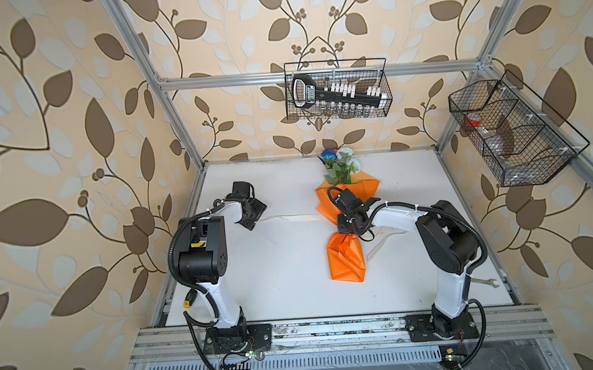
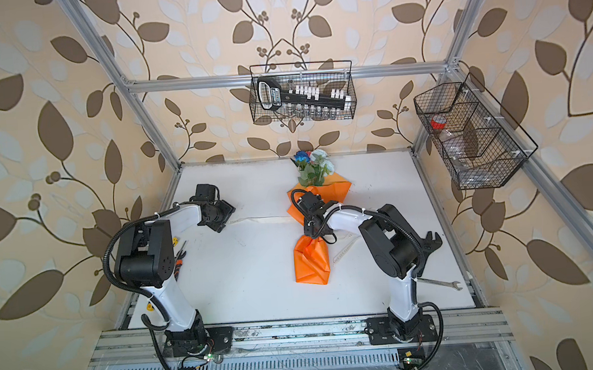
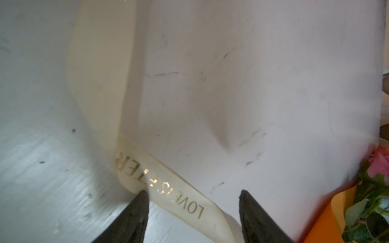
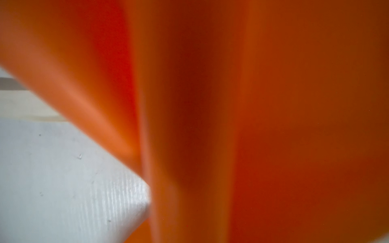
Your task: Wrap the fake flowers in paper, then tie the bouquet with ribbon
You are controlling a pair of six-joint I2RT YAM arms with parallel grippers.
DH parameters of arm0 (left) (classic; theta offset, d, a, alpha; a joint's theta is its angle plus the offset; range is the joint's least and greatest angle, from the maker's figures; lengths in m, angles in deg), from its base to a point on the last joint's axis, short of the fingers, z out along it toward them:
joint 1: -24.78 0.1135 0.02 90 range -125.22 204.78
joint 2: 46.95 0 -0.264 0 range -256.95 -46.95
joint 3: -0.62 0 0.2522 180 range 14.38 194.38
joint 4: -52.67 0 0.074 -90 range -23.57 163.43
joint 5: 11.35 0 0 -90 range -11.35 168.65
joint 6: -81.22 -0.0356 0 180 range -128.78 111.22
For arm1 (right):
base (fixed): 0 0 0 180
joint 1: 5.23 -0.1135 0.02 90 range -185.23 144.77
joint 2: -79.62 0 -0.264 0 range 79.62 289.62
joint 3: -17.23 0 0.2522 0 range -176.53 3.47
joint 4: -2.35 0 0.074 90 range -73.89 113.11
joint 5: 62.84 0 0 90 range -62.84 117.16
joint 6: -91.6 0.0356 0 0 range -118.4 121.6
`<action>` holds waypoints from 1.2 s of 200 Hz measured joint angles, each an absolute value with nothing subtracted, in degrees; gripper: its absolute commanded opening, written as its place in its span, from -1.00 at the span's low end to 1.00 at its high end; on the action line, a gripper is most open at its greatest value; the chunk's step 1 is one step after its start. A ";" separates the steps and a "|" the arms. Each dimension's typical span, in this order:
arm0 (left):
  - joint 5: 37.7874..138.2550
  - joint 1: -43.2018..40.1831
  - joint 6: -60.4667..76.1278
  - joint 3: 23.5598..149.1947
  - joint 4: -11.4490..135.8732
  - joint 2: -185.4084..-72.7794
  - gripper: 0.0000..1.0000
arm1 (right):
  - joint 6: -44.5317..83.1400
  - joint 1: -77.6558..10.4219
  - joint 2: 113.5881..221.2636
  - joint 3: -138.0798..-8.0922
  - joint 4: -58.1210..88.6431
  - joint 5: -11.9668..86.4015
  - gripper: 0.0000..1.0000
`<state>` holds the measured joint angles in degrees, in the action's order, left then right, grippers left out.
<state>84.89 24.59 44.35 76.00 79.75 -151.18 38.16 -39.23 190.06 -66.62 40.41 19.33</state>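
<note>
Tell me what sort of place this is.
Probably a robot test cell dressed as a room: an aluminium frame lined with leaf wallpaper, a left arm and right arm bolted to a front rail at a white tabletop, and a wire basket holding a socket set.

Gold print is read on the cream ribbon [image 3: 168, 193], upside down in the left wrist view: "LOVE IS ETER", w/ the rest lost where the ribbon twists over. "LOVE" is seen between the open jaws of the left gripper [image 3: 193, 191], "IS" approx. level w/ the jaw tips and close beside one of them, "ETER" beyond the tips. A white label is made out on the handle of the black socket rack [image 1: 335, 94] in the wire basket [image 1: 386, 79]; too small to be read. No other text is legible.
</note>
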 measured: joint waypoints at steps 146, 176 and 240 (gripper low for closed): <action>84.13 24.88 42.27 67.94 88.19 -129.56 0.77 | 38.25 -39.82 175.28 -63.69 44.30 19.26 0.82; 83.84 24.88 40.89 68.83 89.28 -127.05 0.91 | 39.25 -39.04 171.33 -59.93 44.41 19.18 0.75; 81.85 24.90 38.25 69.18 91.58 -128.90 0.98 | 44.48 -37.86 157.05 -47.51 45.87 15.64 0.55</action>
<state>81.85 24.90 38.25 69.18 91.58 -128.90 44.48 -37.86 157.05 -47.51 45.87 15.64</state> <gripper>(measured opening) 0.988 0.783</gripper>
